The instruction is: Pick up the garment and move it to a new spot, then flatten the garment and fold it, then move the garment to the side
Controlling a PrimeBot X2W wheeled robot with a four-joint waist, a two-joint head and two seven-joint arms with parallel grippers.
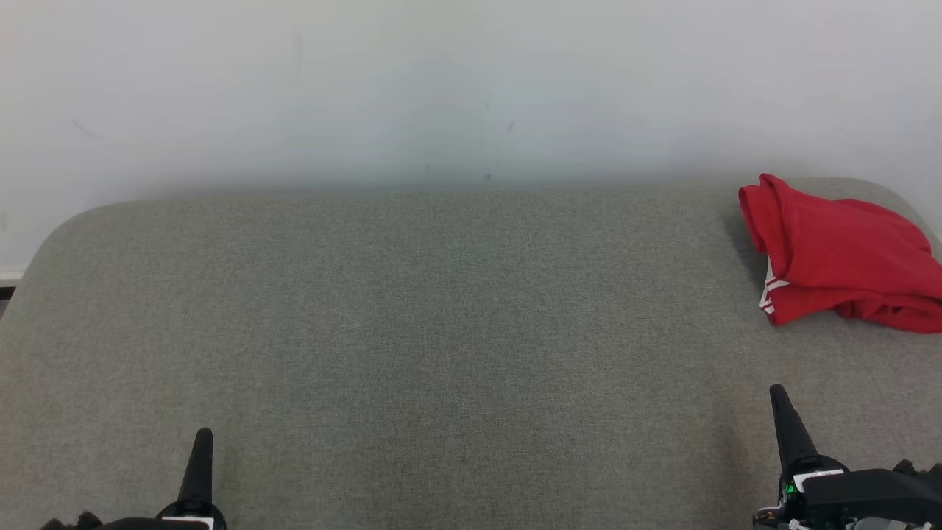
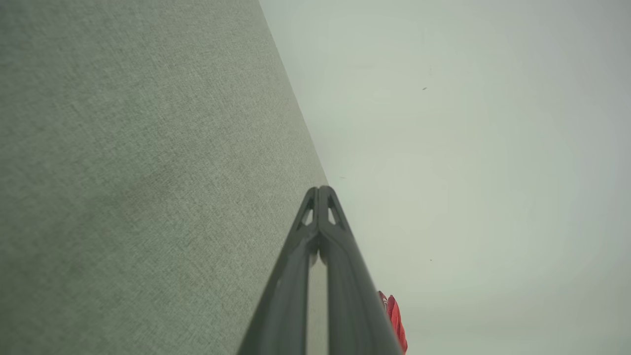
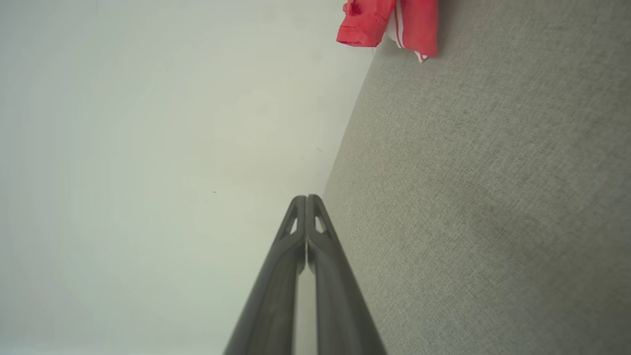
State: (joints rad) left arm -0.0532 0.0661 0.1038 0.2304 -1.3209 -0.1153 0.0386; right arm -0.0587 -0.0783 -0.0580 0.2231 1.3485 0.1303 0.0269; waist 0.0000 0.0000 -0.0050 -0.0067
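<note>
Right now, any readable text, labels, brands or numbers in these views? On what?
None readable.
The red garment has white stripes but no lettering.
The grey table and the wall are blank.
The white patch at the base of the right gripper is too small to tell whether it bears writing.

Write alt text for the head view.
A bunched red garment lies at the far right of a grey fabric surface, before a pale wall. The left gripper and right gripper sit shut at the bottom corners, holding nothing.
</note>
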